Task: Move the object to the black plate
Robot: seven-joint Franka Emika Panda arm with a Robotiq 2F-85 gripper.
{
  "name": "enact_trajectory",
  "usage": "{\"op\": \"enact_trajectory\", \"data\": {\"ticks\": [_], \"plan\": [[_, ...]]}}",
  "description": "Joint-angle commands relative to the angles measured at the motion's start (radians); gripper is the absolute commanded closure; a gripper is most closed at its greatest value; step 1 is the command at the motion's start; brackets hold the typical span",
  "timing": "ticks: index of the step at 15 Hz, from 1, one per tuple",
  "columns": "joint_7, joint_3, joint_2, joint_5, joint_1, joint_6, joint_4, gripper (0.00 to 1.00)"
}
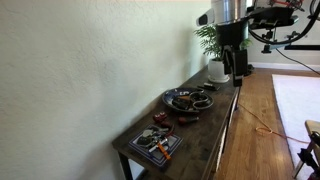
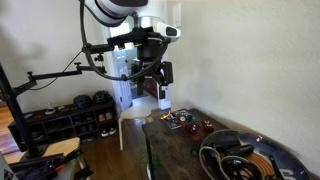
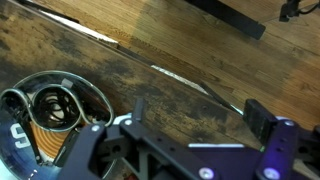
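Note:
The round black plate (image 1: 188, 98) with a raised rim and inner compartments sits mid-table; it also shows in the foreground of an exterior view (image 2: 245, 160) and at the left of the wrist view (image 3: 50, 110), with dark cable-like items inside. A small reddish-brown object (image 1: 188, 120) lies on the table between the plate and a rectangular tray; it also shows in an exterior view (image 2: 207, 127). My gripper (image 1: 238, 68) hangs open and empty above the table on the tray side of the plate, in both exterior views (image 2: 160, 90). In the wrist view its fingers (image 3: 200, 115) straddle bare wood to the right of the plate.
A dark rectangular tray (image 1: 155, 142) with several small items sits at the near end, also seen in an exterior view (image 2: 180, 120). A potted plant (image 1: 213, 55) stands at the far end. The long dark table (image 1: 215, 115) runs along a white wall. A shoe rack (image 2: 75, 115) stands on the floor.

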Motion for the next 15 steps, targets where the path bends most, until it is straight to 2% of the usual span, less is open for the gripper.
{"op": "enact_trajectory", "data": {"ticks": [1, 7, 15], "plan": [[-0.058, -0.010, 0.074, -0.018, -0.011, 0.108, 0.027, 0.00], [-0.169, -0.022, 0.210, 0.000, -0.033, 0.291, 0.082, 0.00], [-0.296, -0.001, 0.396, 0.012, -0.071, 0.314, 0.228, 0.00]]}}
